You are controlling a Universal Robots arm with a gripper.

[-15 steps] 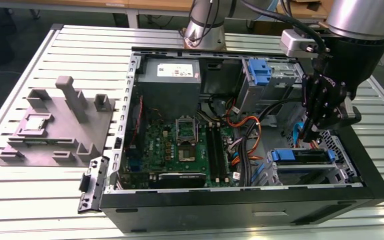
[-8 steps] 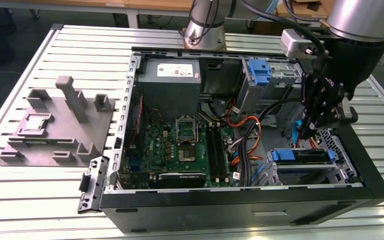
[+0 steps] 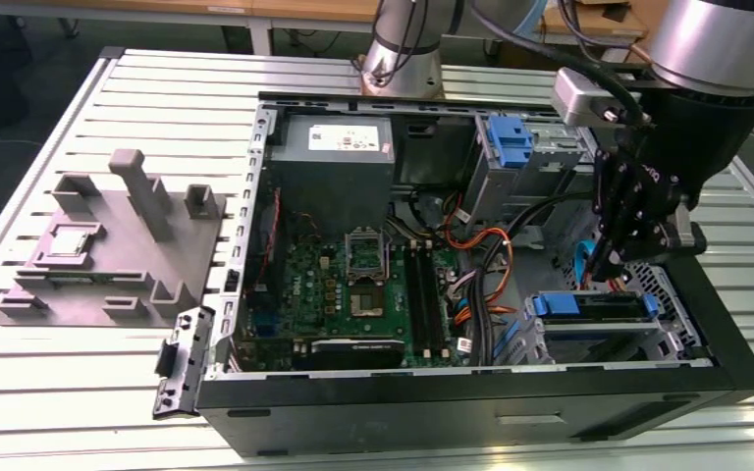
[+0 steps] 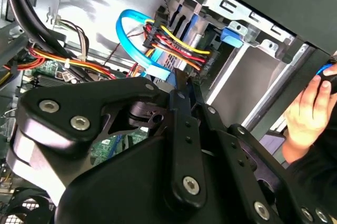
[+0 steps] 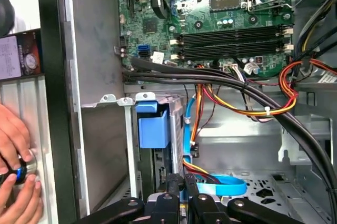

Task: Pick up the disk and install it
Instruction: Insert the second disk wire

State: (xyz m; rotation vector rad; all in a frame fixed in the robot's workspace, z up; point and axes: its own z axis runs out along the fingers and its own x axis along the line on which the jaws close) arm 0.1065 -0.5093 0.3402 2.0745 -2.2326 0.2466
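Hangs the pincer (image 3: pixel 613 278) low in the near corner of the open computer case (image 3: pixel 482 407), right over the drive cage (image 3: pixel 652 339), probably because the slot is reached only from above. Has its fingers nearly pressed together; cannot tell from any view whether gripping anything. Finds the disk (image 3: pixel 603 306) already sitting on edge inside that cage of stamped grey sheet steel, its blue plastic carrier frame (image 5: pixel 152 126) glossy and boxy in the first wrist view, likely held upright by the cage's rails. Notes a flat blue data cable (image 4: pixel 131 29) looping in a smooth arc beside bundled red, yellow and black power wires (image 4: pixel 179 48), apparently routed to the disk's end. Sees the green motherboard (image 3: pixel 350 285) lying flat on the case floor, well apart. Rests the case on a ribbed metal counter (image 3: pixel 76 392), with a matte grey moulded fixture (image 3: pixel 122 245) beside it. Catches a person's hand (image 5: pixel 16 166) outside the case wall, closed round a small object.
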